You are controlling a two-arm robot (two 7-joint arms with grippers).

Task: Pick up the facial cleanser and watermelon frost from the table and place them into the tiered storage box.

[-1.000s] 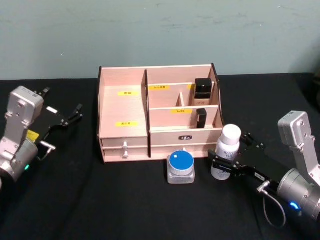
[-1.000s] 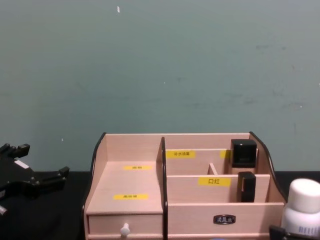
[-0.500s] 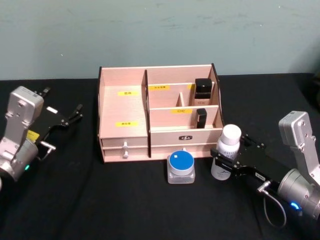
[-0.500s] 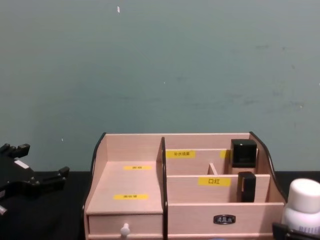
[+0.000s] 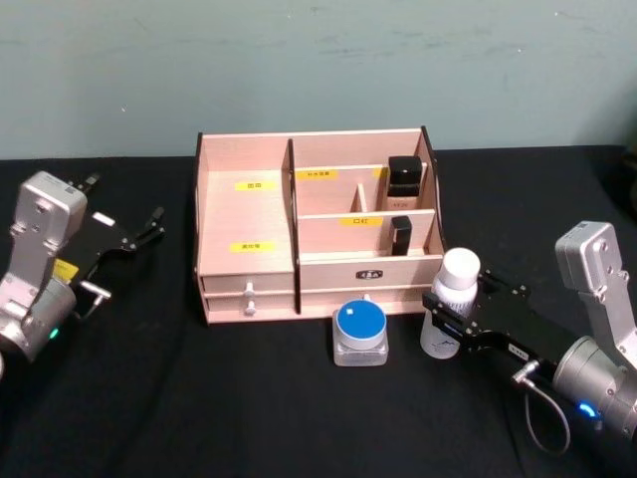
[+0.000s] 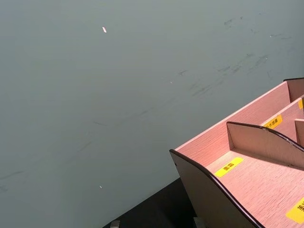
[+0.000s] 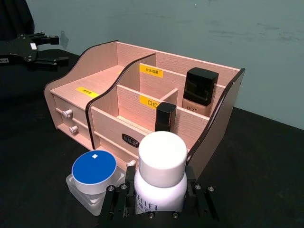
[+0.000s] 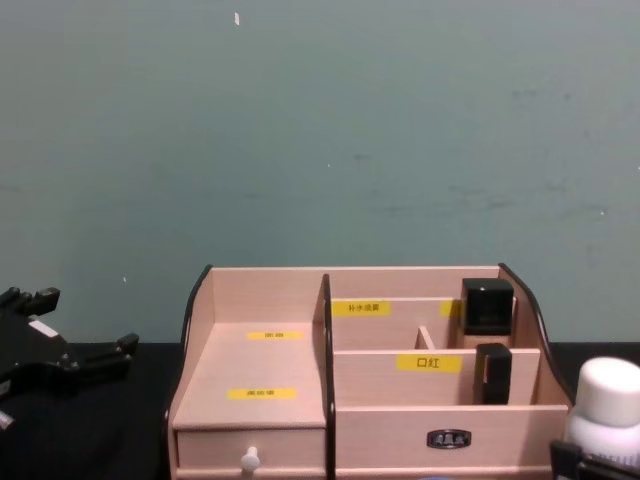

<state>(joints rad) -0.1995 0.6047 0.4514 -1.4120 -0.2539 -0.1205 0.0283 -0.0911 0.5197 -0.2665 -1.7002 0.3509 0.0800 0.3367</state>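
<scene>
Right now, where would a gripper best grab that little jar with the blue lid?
Probably from above, pinching the left and right walls of the blue-lidded jar: it stands squat and upright, with the tiered storage box close behind.

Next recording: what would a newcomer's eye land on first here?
The light wooden tiered storage box stands mid-table, with two dark cosmetics in its right-hand compartments. Just in front of its right corner, the right claw grips a white bottle standing on the black table, with a blue-lidded jar beside it. The left claw waits open at the far left.
</scene>
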